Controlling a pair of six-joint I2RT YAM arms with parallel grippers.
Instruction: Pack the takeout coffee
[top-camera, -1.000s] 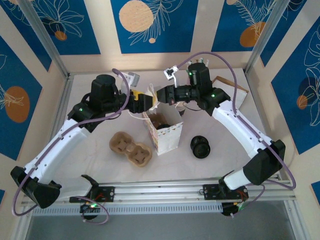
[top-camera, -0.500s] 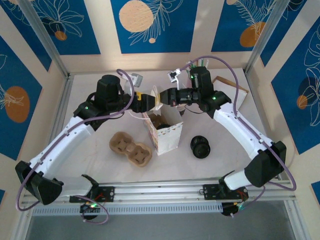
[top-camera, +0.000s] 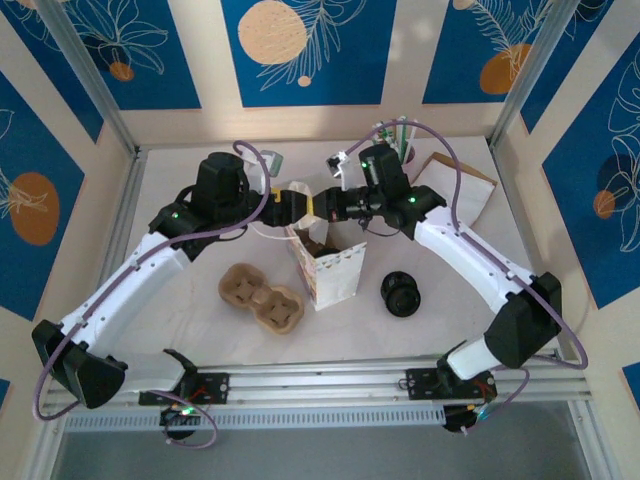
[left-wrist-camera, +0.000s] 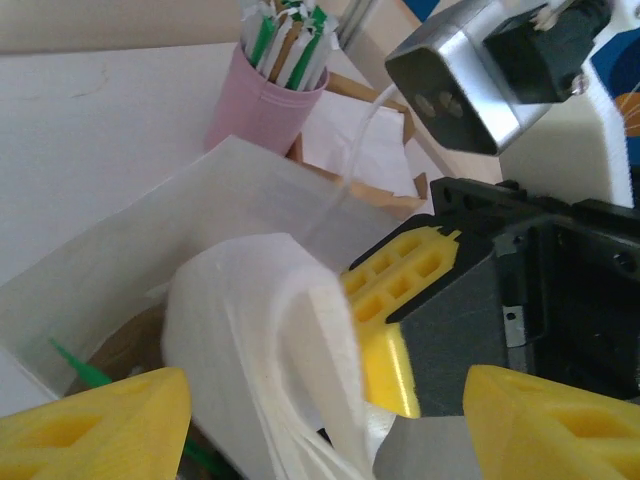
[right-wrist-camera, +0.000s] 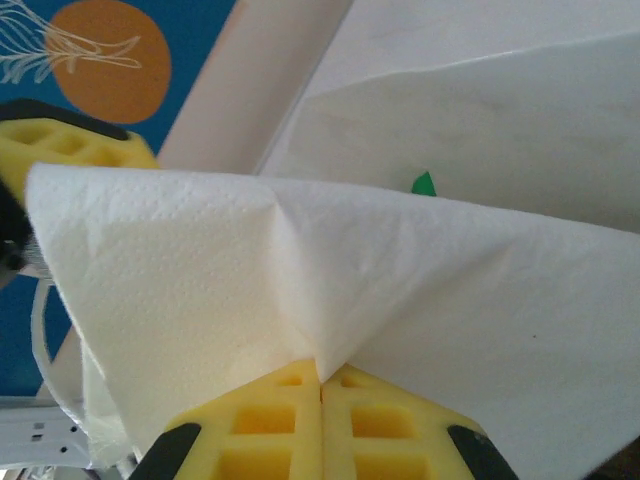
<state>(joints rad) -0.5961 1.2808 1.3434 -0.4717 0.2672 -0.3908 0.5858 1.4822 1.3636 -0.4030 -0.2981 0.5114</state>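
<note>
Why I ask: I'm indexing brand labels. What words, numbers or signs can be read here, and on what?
None can be read.
The bag: marking along its edge, too small to make out.
The wall panels: drawings only, no lettering.
The napkin: blank.
The straw wrappers: blurred.

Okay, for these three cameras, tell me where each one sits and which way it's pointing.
Top: above and behind the arms, looking down on the table; both arms show, meeting above the paper bag.
Left wrist: on the left arm, looking along its open left gripper at the napkin above the bag.
Right wrist: on the right arm, looking past its right gripper, shut on the napkin.
Shared: both wrist views show the napkin and the opposite gripper.
</note>
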